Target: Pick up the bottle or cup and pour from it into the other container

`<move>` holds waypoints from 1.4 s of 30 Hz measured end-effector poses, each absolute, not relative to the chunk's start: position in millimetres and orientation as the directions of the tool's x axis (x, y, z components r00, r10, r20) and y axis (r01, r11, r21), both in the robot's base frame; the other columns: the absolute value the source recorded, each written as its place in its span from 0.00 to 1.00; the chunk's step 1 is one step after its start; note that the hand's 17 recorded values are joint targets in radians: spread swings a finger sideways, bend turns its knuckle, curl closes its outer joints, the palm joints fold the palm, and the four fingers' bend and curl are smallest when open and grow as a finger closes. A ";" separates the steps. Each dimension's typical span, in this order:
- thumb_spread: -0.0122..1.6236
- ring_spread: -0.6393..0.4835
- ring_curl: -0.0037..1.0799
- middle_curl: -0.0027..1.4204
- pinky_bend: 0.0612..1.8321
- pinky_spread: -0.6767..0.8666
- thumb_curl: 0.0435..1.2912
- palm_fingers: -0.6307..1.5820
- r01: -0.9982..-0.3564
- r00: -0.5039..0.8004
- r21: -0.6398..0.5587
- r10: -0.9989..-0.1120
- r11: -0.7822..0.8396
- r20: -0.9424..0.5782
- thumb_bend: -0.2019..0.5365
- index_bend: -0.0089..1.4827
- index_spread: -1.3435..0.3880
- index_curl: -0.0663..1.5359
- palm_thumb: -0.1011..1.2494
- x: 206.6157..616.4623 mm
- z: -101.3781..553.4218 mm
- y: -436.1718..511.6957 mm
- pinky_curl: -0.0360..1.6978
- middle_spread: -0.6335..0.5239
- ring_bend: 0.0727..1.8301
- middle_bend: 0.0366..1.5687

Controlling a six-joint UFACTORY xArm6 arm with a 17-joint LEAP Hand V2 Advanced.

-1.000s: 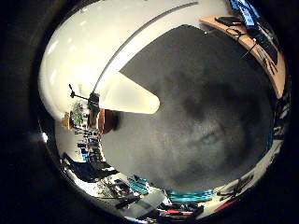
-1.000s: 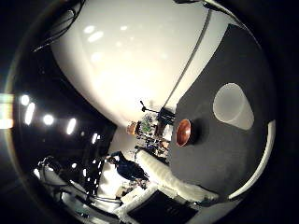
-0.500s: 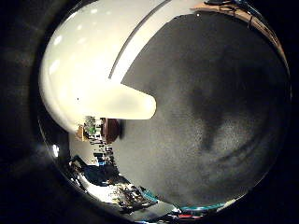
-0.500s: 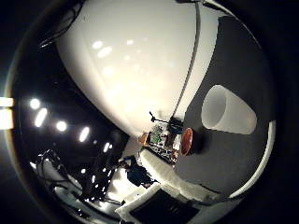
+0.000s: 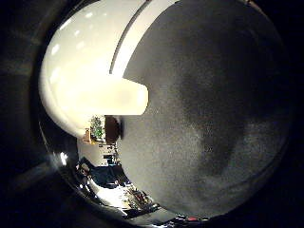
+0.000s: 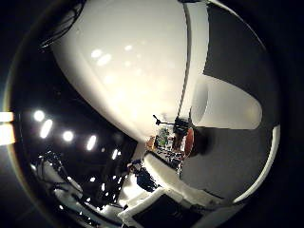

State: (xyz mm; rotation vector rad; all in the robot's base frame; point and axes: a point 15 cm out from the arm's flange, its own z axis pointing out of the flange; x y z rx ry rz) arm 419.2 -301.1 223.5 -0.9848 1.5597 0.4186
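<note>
Standing beside a white cup (image 6: 228,108), brown container (image 6: 189,141), half-hidden.

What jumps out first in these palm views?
The white cup, standing on the dark grey tabletop, fills a good part of the thumb side view, so it is close to the palm. Beside it stands a smaller brown container. Behind both rises a bright white wall.
</note>
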 end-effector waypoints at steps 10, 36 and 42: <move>0.60 0.75 0.23 0.24 0.35 0.72 0.20 0.29 -0.801 0.047 -0.245 -0.351 0.547 -0.935 0.23 0.09 0.64 0.17 0.42 435.0 216.7 -282.2 0.19 0.69 0.26 0.15; 0.61 0.74 0.24 0.24 0.38 0.73 0.22 0.34 -0.863 0.087 -0.239 -0.335 0.445 -0.938 0.25 0.10 0.68 0.17 0.48 476.3 218.2 -209.6 0.18 0.68 0.34 0.21; 0.62 0.61 0.27 0.27 0.39 0.67 0.23 0.42 -0.873 0.088 -0.228 -0.320 0.431 -0.943 0.25 0.11 0.70 0.19 0.53 479.4 215.8 -195.1 0.16 0.58 0.42 0.28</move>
